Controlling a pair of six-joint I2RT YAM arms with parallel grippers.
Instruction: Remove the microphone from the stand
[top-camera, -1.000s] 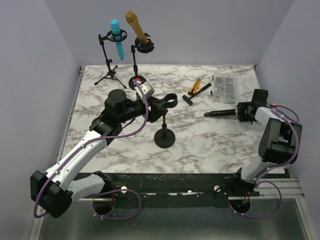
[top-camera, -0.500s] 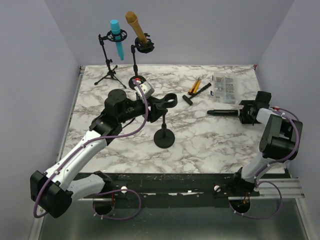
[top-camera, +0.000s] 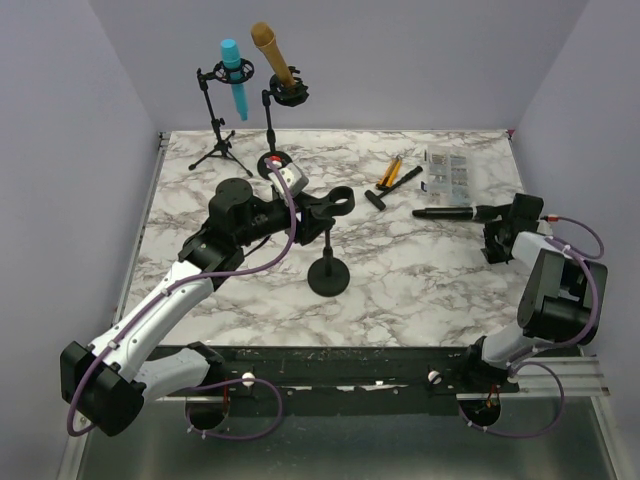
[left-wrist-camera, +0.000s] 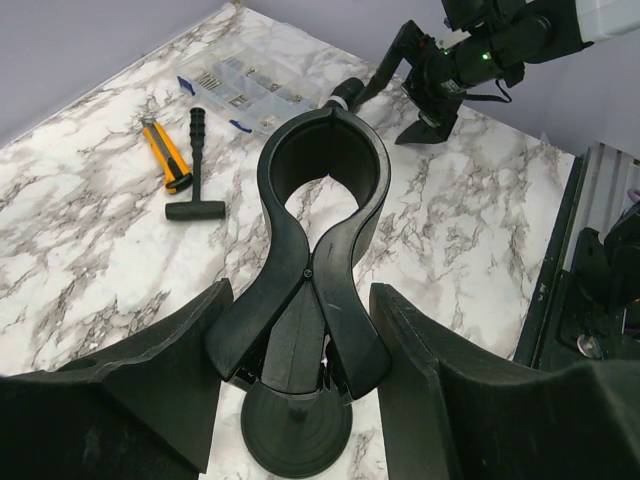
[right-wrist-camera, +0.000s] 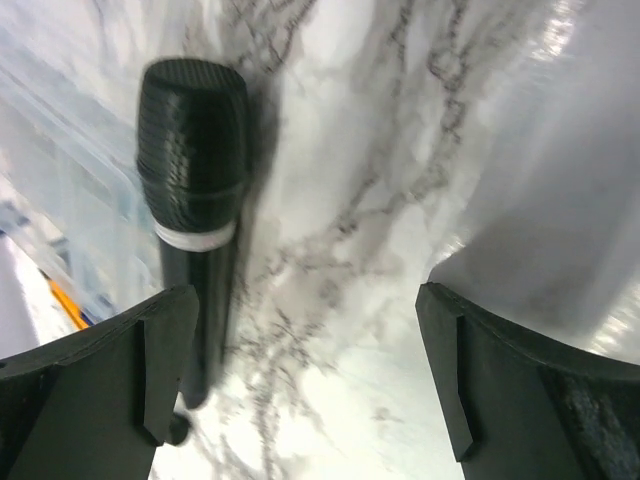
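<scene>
Your right gripper (right-wrist-camera: 305, 330) stands wide open, its matte black fingers spread over the marble with nothing held between them. The microphone (right-wrist-camera: 195, 150) is out of the stand and lies flat on the table, just inside one finger; whether they touch, you cannot tell. It has a black mesh head, a thin silver band and a glossy black barrel.

Your left gripper (left-wrist-camera: 300, 300) is closed on the lower limbs of the clip (left-wrist-camera: 305, 255), a smooth black plastic ring that stands empty on top of the stand (top-camera: 329, 275), which has a round, flat base.

The table (top-camera: 420, 280) is glossy white marble with grey veins, set between plain pale lavender walls (top-camera: 400, 60). The microphone rests just beside a clear organizer box (top-camera: 447, 172).

A second ago the microphone lay nearer you, angled, with its head at the right gripper. It has since swung farther back toward the box, and the left arm has not moved.
</scene>
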